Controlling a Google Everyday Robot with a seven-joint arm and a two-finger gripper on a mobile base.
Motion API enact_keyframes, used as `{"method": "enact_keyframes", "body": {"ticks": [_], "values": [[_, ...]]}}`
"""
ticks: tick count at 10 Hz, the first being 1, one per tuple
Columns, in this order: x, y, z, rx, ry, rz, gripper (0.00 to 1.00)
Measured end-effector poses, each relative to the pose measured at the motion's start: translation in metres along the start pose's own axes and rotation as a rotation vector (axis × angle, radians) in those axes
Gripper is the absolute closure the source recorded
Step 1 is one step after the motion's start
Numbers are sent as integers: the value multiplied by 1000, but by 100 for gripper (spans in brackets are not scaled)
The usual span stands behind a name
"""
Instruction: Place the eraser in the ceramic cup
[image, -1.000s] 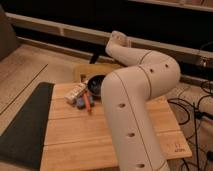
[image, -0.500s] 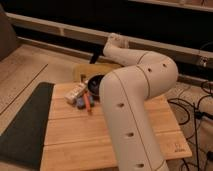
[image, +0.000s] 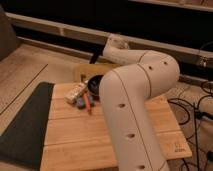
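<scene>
the eraser cannot be made out anywhere in this view; if it lies on the table it is hidden or too dark to pick out. the ceramic cup (image: 94, 83) shows only as a dark round rim in the upper middle of the frame, half covered by the arm (image: 131, 100). the gripper is out of sight behind the arm's far end near the top centre, its fingers drawn together, and what, if anything, sits between them cannot be seen.

the wooden table (image: 75, 135) of pale planks fills the lower half of the frame, with a dark mat (image: 25, 125) along its left edge. behind it runs a pale floor, a light rail and a dark wall across the top (black cables (image: 195, 112) trail at the right).

compared with half a second ago, the arm's far link has swung slightly, its tip now sitting a touch further right; the things on the table have not shifted.

just left of the cup lie a small white box (image: 75, 92), a small blue piece (image: 80, 102) and a red-orange pen (image: 86, 102), close together. a yellowish flat thing (image: 87, 70) sits behind the cup. the bulky white arm blocks the centre and the table's right part.
</scene>
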Motion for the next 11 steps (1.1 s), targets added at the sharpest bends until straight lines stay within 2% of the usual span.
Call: {"method": "enact_keyframes", "body": {"ticks": [3, 11], "values": [[12, -1, 15, 25, 20, -30, 100], [20, 22, 31, 7, 38, -60, 100]]}}
